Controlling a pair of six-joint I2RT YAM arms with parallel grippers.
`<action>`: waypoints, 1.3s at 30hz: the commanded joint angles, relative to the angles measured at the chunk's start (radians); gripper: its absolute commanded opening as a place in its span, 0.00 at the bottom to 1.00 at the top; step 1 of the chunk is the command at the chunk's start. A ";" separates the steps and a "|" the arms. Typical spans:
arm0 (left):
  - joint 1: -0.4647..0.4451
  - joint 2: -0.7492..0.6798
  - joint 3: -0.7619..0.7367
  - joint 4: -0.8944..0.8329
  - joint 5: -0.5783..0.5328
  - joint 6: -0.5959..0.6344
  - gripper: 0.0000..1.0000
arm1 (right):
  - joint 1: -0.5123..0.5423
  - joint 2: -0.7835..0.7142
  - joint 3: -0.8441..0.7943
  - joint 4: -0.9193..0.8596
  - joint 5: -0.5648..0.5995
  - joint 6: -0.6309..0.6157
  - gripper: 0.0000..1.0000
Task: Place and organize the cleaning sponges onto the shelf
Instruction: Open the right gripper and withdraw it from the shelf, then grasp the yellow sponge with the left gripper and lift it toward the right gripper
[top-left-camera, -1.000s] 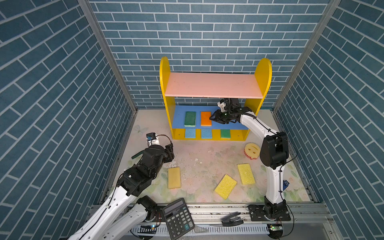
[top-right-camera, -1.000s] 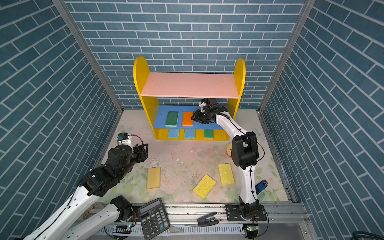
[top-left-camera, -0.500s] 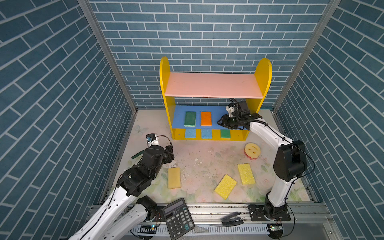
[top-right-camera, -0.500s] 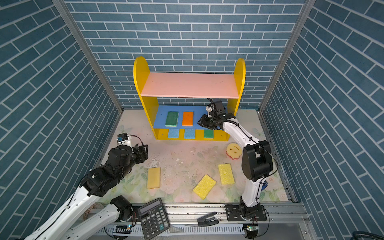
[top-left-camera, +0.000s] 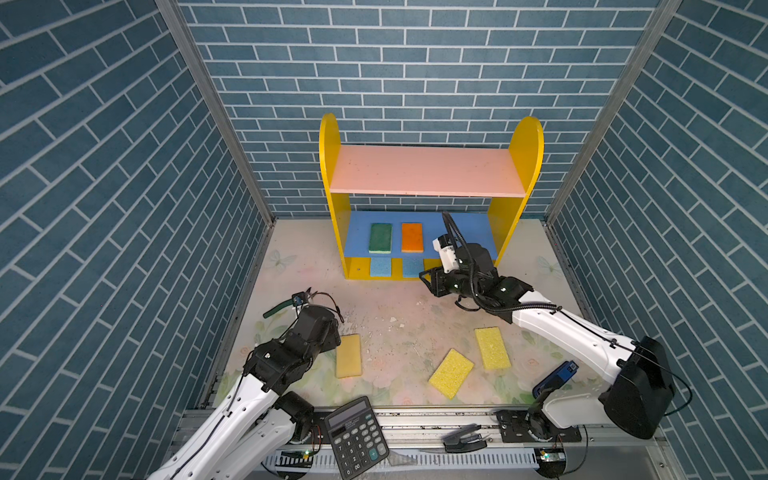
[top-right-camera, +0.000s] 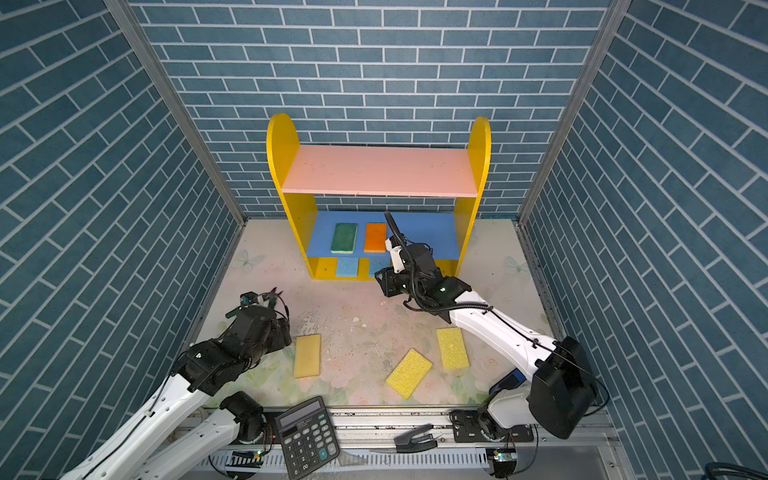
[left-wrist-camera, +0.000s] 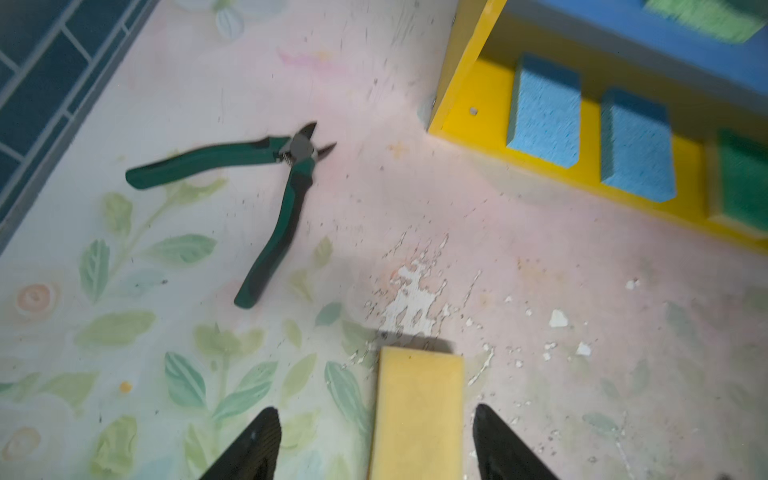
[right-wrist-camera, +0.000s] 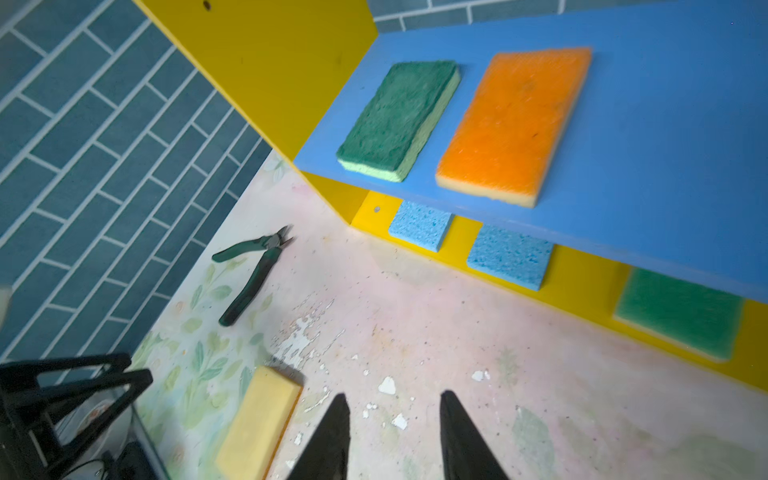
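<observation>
The shelf (top-left-camera: 428, 170) stands at the back. Its blue board holds a green sponge (top-left-camera: 380, 238) and an orange sponge (top-left-camera: 412, 237). On the yellow base lie two light blue sponges (top-left-camera: 380, 267) (top-left-camera: 411, 266) and a green one (right-wrist-camera: 681, 311). Three yellow sponges (top-left-camera: 348, 355) (top-left-camera: 451, 372) (top-left-camera: 492, 348) lie on the floor. My left gripper (left-wrist-camera: 376, 432) is open over the left yellow sponge (left-wrist-camera: 417, 415), which lies between its fingers, untouched. In front of the shelf my right gripper (right-wrist-camera: 392, 415) hangs open above bare floor, holding nothing.
Green-handled pliers (left-wrist-camera: 274, 195) lie on the floor by the left wall, just beyond my left gripper. A black calculator (top-left-camera: 356, 440) rests on the front rail. Blue brick walls close in the left, right and back sides.
My right gripper has drawn back out of the shelf's middle level and risen a little in front of the shelf. The right arm now covers the round yellow sponge. My left gripper has opened wider.
</observation>
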 joint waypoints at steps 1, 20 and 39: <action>0.007 -0.027 -0.060 -0.074 0.059 -0.064 0.76 | -0.015 -0.044 -0.082 0.118 0.112 -0.010 0.37; 0.007 0.021 -0.311 0.261 0.200 -0.124 0.70 | -0.018 -0.018 -0.093 0.053 0.301 0.070 0.39; 0.007 0.215 -0.347 0.590 0.287 -0.155 0.33 | -0.028 0.089 0.001 -0.003 0.237 0.085 0.39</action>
